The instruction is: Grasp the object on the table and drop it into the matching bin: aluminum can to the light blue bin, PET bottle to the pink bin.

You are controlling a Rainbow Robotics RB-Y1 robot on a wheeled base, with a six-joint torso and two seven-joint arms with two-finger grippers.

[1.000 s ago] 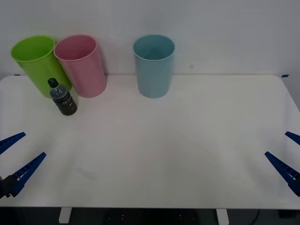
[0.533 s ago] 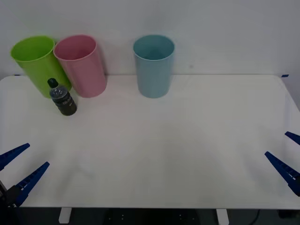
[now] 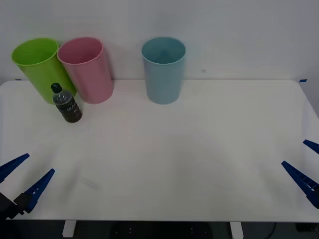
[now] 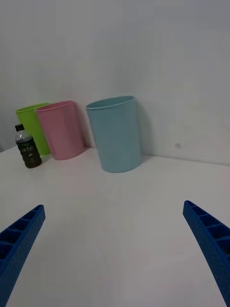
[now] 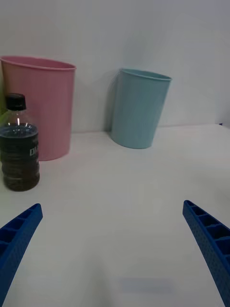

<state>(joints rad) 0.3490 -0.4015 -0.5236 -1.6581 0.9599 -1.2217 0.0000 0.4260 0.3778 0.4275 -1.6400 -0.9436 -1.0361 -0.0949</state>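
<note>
A small PET bottle (image 3: 66,104) of dark liquid with a black cap stands upright on the white table (image 3: 189,149), just in front of the gap between the lime green bin and the pink bin (image 3: 86,69). The light blue bin (image 3: 163,69) stands farther right along the back. My left gripper (image 3: 26,175) is open at the table's near left corner, well short of the bottle (image 5: 19,144). At the near right edge my right gripper (image 3: 305,167) is open and holds nothing. The right wrist view has the bottle (image 4: 28,147), pink bin (image 4: 62,129) and blue bin (image 4: 116,133) far off.
A lime green bin (image 3: 40,67) stands at the back left, touching the pink one. A white wall rises behind the bins. The broad middle and right of the tabletop are bare.
My left gripper has shifted a little to the right and lower along the near left corner. The bottle, the bins and the right gripper have stayed put.
</note>
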